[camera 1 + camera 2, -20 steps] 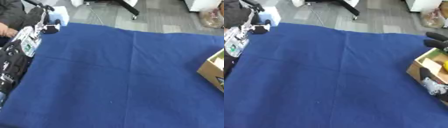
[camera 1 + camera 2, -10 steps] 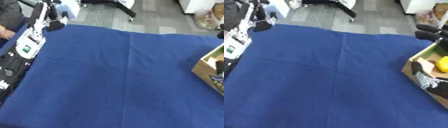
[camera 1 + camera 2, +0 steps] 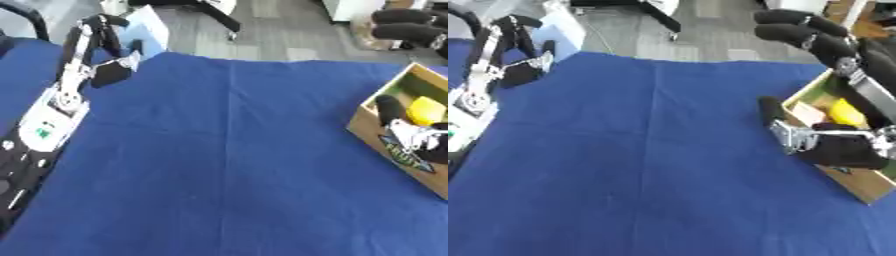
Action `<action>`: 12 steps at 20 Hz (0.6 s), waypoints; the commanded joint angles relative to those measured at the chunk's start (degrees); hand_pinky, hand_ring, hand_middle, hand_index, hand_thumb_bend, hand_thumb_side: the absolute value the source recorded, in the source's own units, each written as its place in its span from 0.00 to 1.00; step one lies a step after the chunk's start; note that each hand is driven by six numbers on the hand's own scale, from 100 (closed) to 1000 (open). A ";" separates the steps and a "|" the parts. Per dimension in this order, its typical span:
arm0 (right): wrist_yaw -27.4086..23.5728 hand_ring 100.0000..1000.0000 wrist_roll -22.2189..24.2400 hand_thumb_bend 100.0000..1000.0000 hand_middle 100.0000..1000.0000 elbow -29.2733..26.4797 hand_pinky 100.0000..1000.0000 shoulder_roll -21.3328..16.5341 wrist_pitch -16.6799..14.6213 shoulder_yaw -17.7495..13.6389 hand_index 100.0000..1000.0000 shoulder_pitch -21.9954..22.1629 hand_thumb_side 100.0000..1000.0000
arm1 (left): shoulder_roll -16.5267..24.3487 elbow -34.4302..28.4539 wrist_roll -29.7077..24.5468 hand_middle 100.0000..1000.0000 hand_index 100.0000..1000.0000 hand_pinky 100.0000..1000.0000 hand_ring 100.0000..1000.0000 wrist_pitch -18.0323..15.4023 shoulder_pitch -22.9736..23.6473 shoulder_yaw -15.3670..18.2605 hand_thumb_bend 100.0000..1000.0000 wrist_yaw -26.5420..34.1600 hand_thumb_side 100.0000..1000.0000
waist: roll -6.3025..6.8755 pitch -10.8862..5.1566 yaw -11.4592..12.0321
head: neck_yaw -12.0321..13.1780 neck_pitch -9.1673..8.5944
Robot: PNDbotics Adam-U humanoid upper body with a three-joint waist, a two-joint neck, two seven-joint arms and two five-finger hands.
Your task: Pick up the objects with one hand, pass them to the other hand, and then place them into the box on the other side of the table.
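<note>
Blue tablecloth (image 3: pixel 219 170) covering table, lengthwise crease down middle, grey floor (image 3: pixel 280 35) beyond far edge, black chair base (image 3: pixel 214 12) on floor at top, pale blue box-shaped item (image 3: pixel 144 30) just beyond cloth's far left corner.

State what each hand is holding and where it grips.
Only the left hand holds something. The right hand hangs open over the box; the left hand, fingers curled, grips the pale blue box-shaped item at its fingertips.
</note>
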 commanded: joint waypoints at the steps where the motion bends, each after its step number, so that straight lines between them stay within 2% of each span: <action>1: 1.03 0.85 -0.46 0.00 0.87 -1.37 0.91 -1.63 -1.71 0.25 0.89 -2.09 0.00 | 0.02 -2.56 -0.49 0.23 0.28 0.42 0.27 -0.30 -0.14 -1.07 0.14 3.02 0.00 | -0.63 -2.11 0.17 | -1.22 0.55; 7: 2.76 0.84 -0.69 0.00 0.85 -1.38 0.89 -2.02 -3.63 2.80 0.89 -5.38 0.03 | -0.84 -3.28 -2.15 0.23 0.28 0.42 0.27 -0.93 0.72 -3.65 0.16 8.66 0.00 | -0.73 -2.34 0.75 | -2.14 1.53; 12: 3.50 0.84 1.09 0.00 0.84 -1.38 0.89 -2.50 -4.32 4.97 0.88 -7.30 0.06 | 0.28 -3.62 -4.31 0.23 0.27 0.42 0.27 -0.63 1.06 -6.09 0.16 13.56 0.00 | -0.74 -2.41 1.28 | -2.25 2.28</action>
